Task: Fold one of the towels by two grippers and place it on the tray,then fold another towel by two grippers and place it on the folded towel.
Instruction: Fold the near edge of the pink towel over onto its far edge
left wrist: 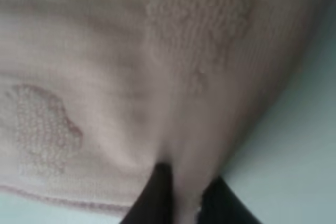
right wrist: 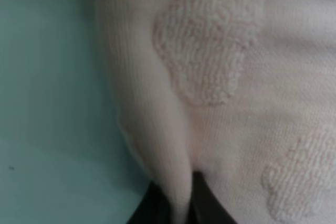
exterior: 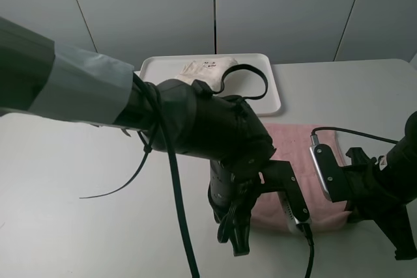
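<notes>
Across the pale grey worktop (exterior: 58, 226), the pink towel (exterior: 293, 141) is lying spread flat at the near right, its terry showing raised, pebbly embossed patches on a smoother ribbed ground. Beyond it, toward the far edge, the white tray (exterior: 272, 92) is carrying the cream-white towel (exterior: 195, 71), which is sitting folded and bunched on the tray's middle part. The left gripper (left wrist: 185, 203) is working at the pink towel's near left edge, its jaws nearly closed and pinching a raised fold of the cloth. The right gripper (right wrist: 178, 205) is gripping the near right edge, its jaws closed tight on a ridge of pink terry. On the cream-white towel a small label (exterior: 210, 65) is showing dark printed marks, too small to read.
</notes>
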Available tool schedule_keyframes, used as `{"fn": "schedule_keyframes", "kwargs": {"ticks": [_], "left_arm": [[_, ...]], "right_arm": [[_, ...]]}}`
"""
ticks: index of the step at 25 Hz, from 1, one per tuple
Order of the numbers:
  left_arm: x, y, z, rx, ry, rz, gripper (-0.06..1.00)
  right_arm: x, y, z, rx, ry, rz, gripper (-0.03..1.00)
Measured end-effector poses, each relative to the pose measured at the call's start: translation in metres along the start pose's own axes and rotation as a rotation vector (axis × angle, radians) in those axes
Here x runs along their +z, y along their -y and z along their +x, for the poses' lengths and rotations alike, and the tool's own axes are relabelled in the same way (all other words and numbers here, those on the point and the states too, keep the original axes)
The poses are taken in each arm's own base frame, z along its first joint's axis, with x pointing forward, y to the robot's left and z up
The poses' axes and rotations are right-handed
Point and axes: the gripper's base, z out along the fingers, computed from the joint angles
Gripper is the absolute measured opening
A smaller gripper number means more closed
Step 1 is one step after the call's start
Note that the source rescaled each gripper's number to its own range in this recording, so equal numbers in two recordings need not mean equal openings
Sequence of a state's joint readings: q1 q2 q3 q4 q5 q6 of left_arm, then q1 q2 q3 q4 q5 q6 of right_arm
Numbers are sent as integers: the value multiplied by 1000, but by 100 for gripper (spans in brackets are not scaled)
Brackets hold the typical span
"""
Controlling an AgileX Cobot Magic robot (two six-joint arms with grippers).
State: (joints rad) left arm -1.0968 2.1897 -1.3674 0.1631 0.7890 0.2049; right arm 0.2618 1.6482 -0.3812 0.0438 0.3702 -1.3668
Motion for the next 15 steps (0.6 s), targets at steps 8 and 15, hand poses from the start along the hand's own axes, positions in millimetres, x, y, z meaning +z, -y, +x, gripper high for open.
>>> {"fn": "schedule_keyframes", "kwargs": {"ticks": [8,15], "left_arm": [[0,-1,0,-3,-1,-9,0],[-6,-2,-2,-4,33,-18,0]], "right_arm": [[-2,0,-1,70,11,12,1],[-17,-4,-1,195,44,66,1]]}}
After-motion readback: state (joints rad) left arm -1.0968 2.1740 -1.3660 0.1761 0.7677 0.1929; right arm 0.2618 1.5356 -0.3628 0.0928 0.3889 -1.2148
